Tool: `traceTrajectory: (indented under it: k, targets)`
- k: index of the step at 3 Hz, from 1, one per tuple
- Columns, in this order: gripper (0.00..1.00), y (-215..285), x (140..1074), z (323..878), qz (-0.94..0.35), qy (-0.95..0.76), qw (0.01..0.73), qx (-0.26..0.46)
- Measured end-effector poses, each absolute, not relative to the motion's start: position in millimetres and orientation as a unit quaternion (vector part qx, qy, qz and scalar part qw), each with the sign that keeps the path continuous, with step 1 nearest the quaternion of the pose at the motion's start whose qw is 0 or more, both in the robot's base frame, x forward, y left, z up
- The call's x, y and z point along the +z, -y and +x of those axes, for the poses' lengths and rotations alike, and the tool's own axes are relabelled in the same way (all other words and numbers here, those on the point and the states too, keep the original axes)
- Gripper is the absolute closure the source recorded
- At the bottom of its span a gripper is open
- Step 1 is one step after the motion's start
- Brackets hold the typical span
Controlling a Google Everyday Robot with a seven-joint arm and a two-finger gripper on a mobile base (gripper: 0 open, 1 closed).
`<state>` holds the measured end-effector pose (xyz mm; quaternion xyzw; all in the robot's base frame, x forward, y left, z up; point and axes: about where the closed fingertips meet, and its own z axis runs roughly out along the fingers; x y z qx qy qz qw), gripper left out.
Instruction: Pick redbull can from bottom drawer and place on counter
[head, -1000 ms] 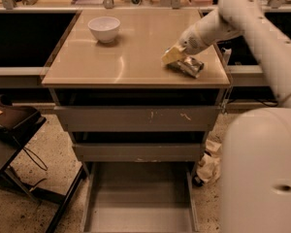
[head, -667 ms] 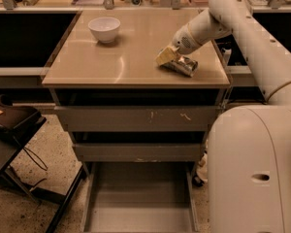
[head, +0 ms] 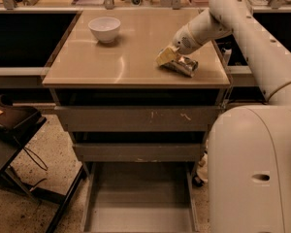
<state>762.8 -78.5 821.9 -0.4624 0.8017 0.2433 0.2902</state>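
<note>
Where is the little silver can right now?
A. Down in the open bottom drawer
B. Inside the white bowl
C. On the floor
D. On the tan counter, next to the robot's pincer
D. The can lies on the right side of the counter, with the pincer right beside it, well away from the bowl and the bottom drawer.
</note>
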Motion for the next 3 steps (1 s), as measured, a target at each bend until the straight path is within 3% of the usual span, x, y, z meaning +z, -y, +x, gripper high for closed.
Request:
traceTrajectory:
  k: [2,3]
  targets:
    - [0.12,78.4,821.9,762.8,-0.462,-0.802,0.29,0.243]
    - [0.0,78.4,821.9,762.8,-0.462,-0.802,0.29,0.243]
